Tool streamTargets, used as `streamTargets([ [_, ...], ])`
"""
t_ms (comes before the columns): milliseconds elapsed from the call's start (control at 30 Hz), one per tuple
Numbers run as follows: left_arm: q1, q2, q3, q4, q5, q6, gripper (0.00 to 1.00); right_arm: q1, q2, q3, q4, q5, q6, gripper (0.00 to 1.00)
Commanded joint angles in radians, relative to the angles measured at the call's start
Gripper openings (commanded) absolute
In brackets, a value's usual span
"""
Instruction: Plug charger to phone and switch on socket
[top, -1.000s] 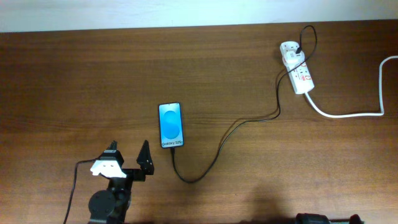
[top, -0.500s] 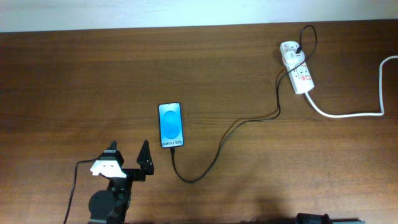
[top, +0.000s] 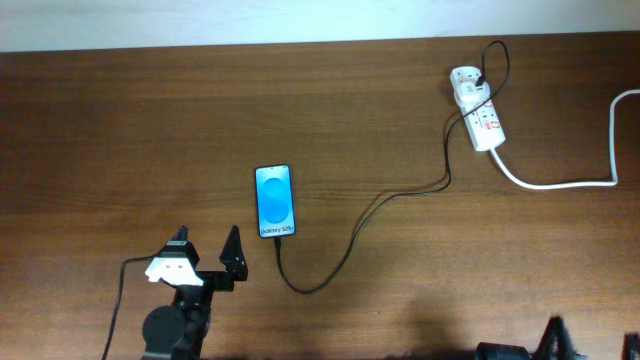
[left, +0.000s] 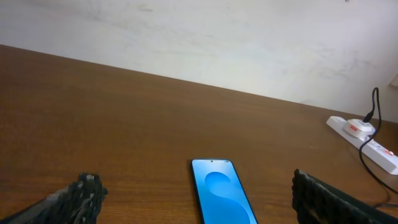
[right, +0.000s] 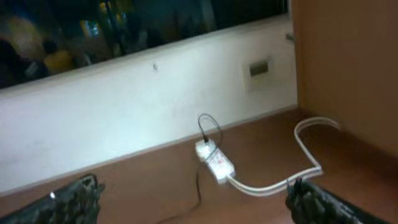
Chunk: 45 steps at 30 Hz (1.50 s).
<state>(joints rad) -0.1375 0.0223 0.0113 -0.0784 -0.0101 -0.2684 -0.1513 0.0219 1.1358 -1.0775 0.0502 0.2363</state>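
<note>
The phone (top: 275, 201) lies flat at mid-table with its blue screen up, and also shows as the phone (left: 221, 196) in the left wrist view. The black charger (top: 352, 237) cable runs from the socket (top: 478, 115) at the back right and loops to the phone's near edge; whether its tip is inserted I cannot tell. My left gripper (top: 207, 250) stands open just left of and nearer than the phone, with nothing between its fingers (left: 85, 194). My right gripper (top: 595, 342) peeks in at the bottom right edge, open and empty, far from the socket (right: 214, 158).
A thick white lead (top: 560, 184) curves from the socket to the table's right edge. The charger's cable (right: 205, 124) loops above the strip near the wall. The left arm's base (top: 175, 325) and its thin cable sit at the front left.
The right gripper's fingertips have come into the overhead view at the bottom right edge. The left gripper, phone and cable have not moved.
</note>
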Motion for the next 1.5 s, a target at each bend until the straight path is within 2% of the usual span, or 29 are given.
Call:
streamTargets([
  [0, -0.003, -0.005, -0.002, -0.005, 0.014, 0.016, 0.99, -0.007, -0.017, -0.132, 0.125, -0.075, 0.009, 0.98],
  [100, -0.003, -0.005, -0.002, -0.005, 0.014, 0.016, 0.99, -0.007, -0.017, -0.304, 0.337, -0.159, 0.009, 0.98],
  [133, -0.003, -0.005, -0.002, -0.005, 0.014, 0.016, 0.99, -0.007, -0.017, -0.406, 0.469, -0.213, 0.009, 0.98],
  [300, -0.003, -0.005, -0.002, -0.005, 0.014, 0.016, 0.99, -0.007, -0.017, -0.657, 0.769, -0.331, 0.009, 0.98],
  [567, -0.003, -0.005, -0.002, -0.005, 0.014, 0.016, 0.99, -0.007, -0.017, -0.783, 0.904, -0.229, 0.008, 0.98],
  [700, -0.003, -0.005, -0.002, -0.005, 0.014, 0.016, 0.99, -0.006, -0.017, -0.91, 1.076, -0.231, 0.008, 0.98],
  [1067, -0.003, -0.005, -0.002, -0.005, 0.014, 0.016, 0.99, -0.006, -0.018, -1.122, 1.253, -0.23, 0.008, 0.98],
  [1200, -0.003, -0.005, -0.002, -0.005, 0.014, 0.016, 0.99, -0.005, -0.018, -1.13, 1.232, -0.229, 0.008, 0.98],
  [1333, -0.003, -0.005, -0.002, -0.006, 0.014, 0.016, 0.99, -0.005, -0.018, -1.13, 1.028, -0.193, 0.008, 0.98],
  [1467, -0.003, -0.005, -0.002, -0.005, 0.014, 0.016, 0.99, -0.005, -0.018, -1.13, 1.008, -0.165, -0.026, 0.98],
])
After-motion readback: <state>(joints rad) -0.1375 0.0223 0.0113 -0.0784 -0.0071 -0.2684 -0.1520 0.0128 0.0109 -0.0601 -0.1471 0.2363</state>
